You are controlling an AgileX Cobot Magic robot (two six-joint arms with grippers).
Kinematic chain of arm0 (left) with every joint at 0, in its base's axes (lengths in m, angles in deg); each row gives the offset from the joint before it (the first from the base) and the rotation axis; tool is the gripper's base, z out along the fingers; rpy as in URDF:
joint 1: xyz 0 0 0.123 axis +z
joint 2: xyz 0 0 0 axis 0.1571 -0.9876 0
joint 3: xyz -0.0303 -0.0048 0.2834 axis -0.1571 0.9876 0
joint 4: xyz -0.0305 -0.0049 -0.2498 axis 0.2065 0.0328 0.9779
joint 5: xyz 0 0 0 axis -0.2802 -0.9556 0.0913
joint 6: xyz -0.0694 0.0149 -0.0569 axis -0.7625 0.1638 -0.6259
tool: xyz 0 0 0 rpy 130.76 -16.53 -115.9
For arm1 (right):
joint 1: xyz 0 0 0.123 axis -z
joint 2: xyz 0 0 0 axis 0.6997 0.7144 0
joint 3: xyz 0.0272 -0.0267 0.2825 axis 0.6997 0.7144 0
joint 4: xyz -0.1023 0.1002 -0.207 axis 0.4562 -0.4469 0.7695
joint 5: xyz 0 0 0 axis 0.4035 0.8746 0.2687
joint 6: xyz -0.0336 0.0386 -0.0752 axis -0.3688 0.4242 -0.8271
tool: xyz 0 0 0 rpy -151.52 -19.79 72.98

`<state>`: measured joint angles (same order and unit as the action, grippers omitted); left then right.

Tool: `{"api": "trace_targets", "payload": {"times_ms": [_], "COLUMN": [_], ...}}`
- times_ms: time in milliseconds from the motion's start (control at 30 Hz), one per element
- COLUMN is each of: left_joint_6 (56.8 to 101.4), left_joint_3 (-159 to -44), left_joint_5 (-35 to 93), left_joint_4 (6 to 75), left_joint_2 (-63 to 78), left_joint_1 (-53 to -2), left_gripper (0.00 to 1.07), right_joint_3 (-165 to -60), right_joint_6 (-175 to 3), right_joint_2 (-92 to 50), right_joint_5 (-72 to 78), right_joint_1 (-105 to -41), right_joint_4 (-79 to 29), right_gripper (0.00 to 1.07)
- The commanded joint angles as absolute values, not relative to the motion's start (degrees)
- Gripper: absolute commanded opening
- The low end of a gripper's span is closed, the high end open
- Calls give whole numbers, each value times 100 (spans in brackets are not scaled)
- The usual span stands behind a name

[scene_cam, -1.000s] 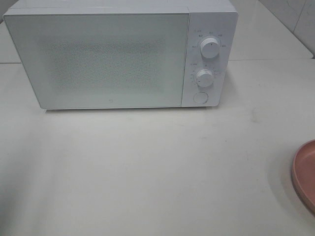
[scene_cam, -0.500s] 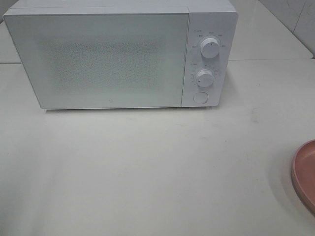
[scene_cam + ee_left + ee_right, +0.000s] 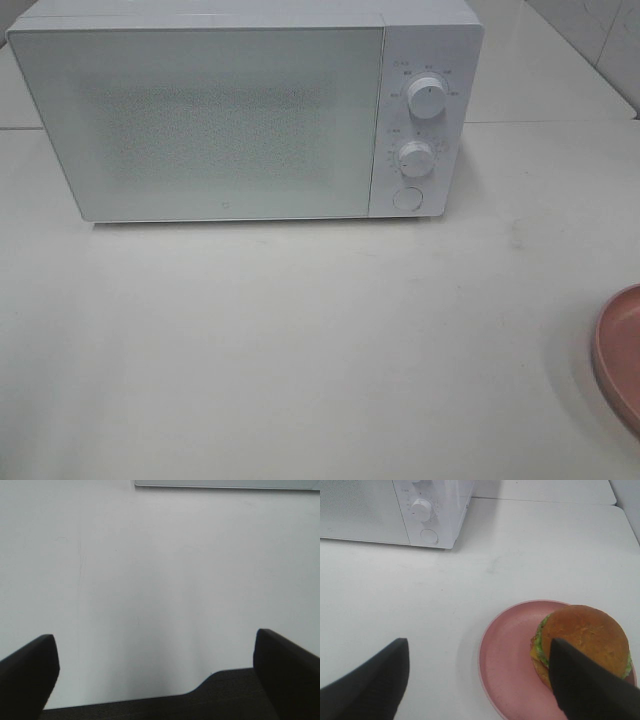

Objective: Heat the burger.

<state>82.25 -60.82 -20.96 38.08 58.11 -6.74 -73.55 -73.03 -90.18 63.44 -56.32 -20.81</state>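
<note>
Exterior high view: white microwave (image 3: 245, 110) at back of pale table (image 3: 300, 350), door shut, two round knobs (image 3: 427, 98) w/ round button (image 3: 407, 198) below on right-hand panel. Only a sliver of pink plate (image 3: 620, 355) at right edge; no burger, no arms visible there.

Right wrist view fills that in: burger (image 3: 582, 642) sits on pink plate (image 3: 507, 662), toward plate's far-right side, glossy brown bun up, green lettuce frill + bit of yellow cheese at its edge. Right gripper (image 3: 477, 680) above table near plate, fingers (image 3: 375, 680) wide apart, nothing between; one finger overlaps burger's near edge in pic, contact can't tell. Microwave corner (image 3: 432, 510) w/ knob + button also seen here, well apart from plate.

Left wrist view: bare table (image 3: 160, 580), thin strip of microwave base (image 3: 225, 483) at pic edge. Left gripper (image 3: 155, 670) fingers (image 3: 27, 672) spread wide, empty, nothing near. No plate or burger in this view.

Vs. earlier exterior frames: no change. Microwave, knobs, plate sliver in same spots; door shut throughout; no arm entering shot.
</note>
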Motion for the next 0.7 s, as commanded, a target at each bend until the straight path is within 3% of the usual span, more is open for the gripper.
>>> {"api": "trace_targets", "payload": {"times_ms": [33, 700], "left_joint_6": [8180, 8185], "left_joint_3": [-6065, -6065], "left_joint_5": [-2136, -2136], "left_joint_4": [3756, 3797], "left_joint_2": [5879, 7730], "left_joint_1": [-652, -703], "left_gripper": [98, 98], "right_joint_3": [-7338, -7338], "right_joint_6": [-7309, -7309], "right_joint_2": [-9173, -9167], "right_joint_5": [6321, 6321], "right_joint_1": [-5604, -5604], "right_joint_4": [-2064, -2064], "right_gripper": [75, 75]}}
